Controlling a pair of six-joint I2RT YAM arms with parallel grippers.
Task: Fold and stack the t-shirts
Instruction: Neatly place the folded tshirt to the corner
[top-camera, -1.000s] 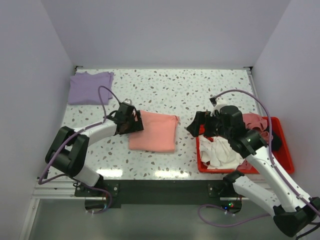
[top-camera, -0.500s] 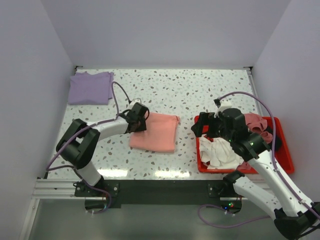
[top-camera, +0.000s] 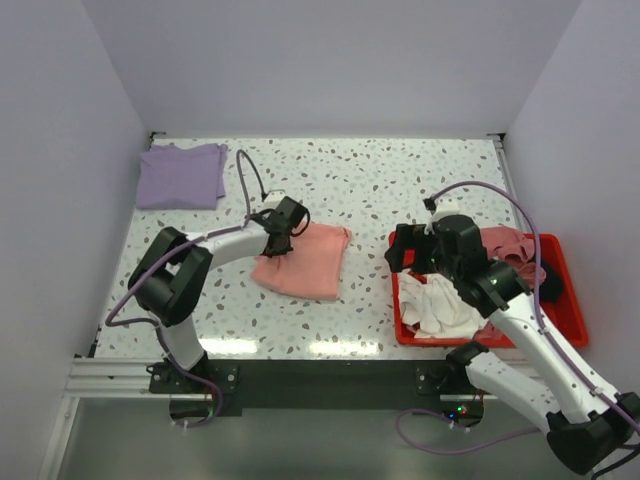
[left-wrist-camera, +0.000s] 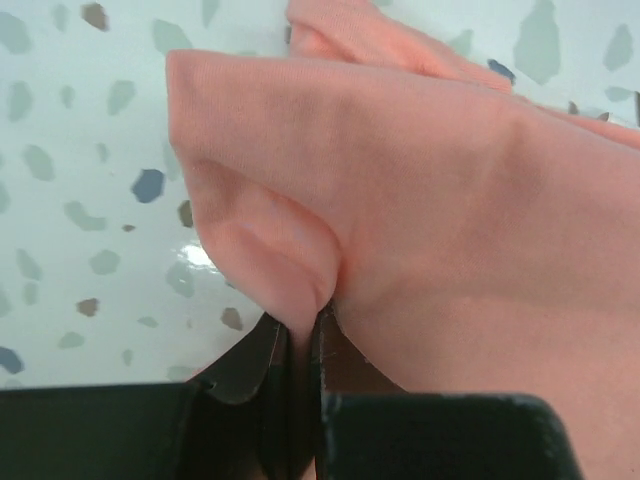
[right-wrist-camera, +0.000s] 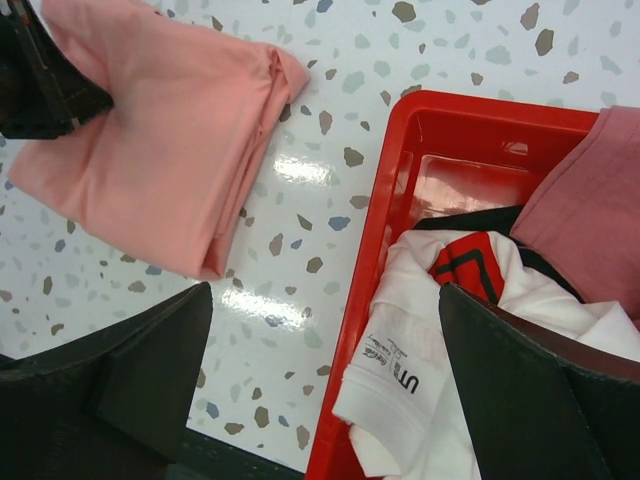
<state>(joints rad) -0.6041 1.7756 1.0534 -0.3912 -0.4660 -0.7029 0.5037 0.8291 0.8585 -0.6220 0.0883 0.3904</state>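
A folded salmon-pink t-shirt (top-camera: 308, 264) (left-wrist-camera: 450, 200) (right-wrist-camera: 150, 150) lies mid-table. My left gripper (top-camera: 276, 246) (left-wrist-camera: 300, 335) is shut on a pinched fold at its upper left edge, low over the tabletop. A folded lavender t-shirt (top-camera: 180, 175) rests at the far left corner. My right gripper (top-camera: 404, 252) (right-wrist-camera: 325, 300) hangs open over the left rim of the red bin, nothing between its fingers. In the bin lie a white t-shirt (top-camera: 436, 306) (right-wrist-camera: 430, 350), a dusty pink one (top-camera: 507, 244) (right-wrist-camera: 590, 200) and some black cloth (right-wrist-camera: 478, 216).
The red plastic bin (top-camera: 572, 333) (right-wrist-camera: 395, 215) stands at the table's right side, near the front edge. White walls close the table on the left, back and right. Speckled tabletop (top-camera: 380, 180) shows between the pink shirt and the bin.
My left gripper has stayed at the salmon-pink shirt's edge and shut on a fold of it; the shirt has bunched and turned slightly. The right arm has barely moved.
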